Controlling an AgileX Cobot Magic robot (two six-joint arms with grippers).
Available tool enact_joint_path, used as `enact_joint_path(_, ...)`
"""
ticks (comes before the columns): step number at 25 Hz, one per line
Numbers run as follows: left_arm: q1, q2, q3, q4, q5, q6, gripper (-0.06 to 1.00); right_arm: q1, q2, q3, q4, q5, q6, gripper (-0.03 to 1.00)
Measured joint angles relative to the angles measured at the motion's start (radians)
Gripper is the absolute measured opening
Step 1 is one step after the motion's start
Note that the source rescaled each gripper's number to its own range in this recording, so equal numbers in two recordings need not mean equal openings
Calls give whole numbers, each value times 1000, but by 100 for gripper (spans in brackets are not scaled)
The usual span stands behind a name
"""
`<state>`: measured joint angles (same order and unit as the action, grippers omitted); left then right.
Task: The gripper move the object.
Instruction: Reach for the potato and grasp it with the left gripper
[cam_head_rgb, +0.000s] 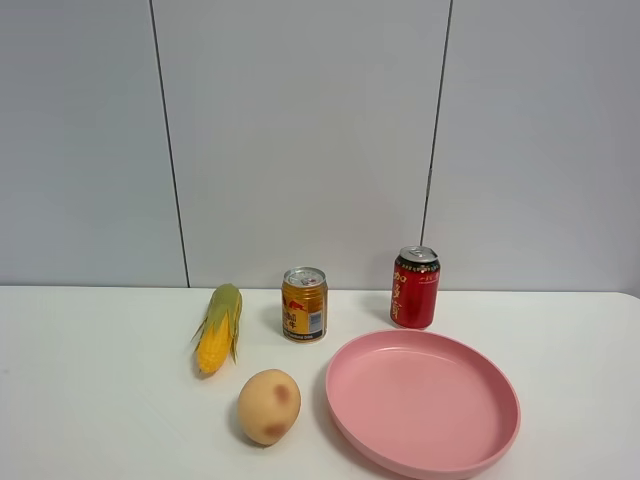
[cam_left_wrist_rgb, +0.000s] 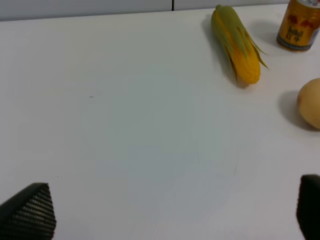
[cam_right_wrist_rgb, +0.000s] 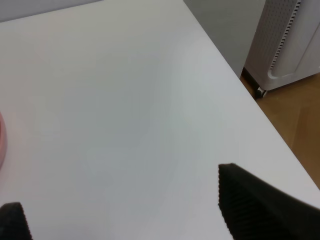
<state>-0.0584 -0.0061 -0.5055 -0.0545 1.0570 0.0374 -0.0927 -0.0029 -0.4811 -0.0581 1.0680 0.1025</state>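
Note:
The object, a tan-orange potato-like lump (cam_head_rgb: 269, 406) with reddish-brown blotches, lies on the white table near the front, left of the pink plate. Its edge shows in the left wrist view (cam_left_wrist_rgb: 310, 104). Neither gripper shows in the exterior high view. My left gripper (cam_left_wrist_rgb: 170, 212) is open and empty over bare table, well apart from the object. My right gripper (cam_right_wrist_rgb: 135, 215) is open and empty over bare table near the table's right edge.
A yellow corn cob with green husk (cam_head_rgb: 219, 326) (cam_left_wrist_rgb: 236, 43) lies behind the object. A short orange can (cam_head_rgb: 304, 304) (cam_left_wrist_rgb: 300, 24) and a red can (cam_head_rgb: 415, 287) stand at the back. A pink plate (cam_head_rgb: 480, 440) (cam_right_wrist_rgb: 1, 140) sits front right. A white appliance (cam_right_wrist_rgb: 292, 40) stands off the table.

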Motion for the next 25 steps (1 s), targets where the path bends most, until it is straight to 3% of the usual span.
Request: enact_joint_path(25,0,0,0,-6,0,-4,100,0,0,0,0,0,0,100)
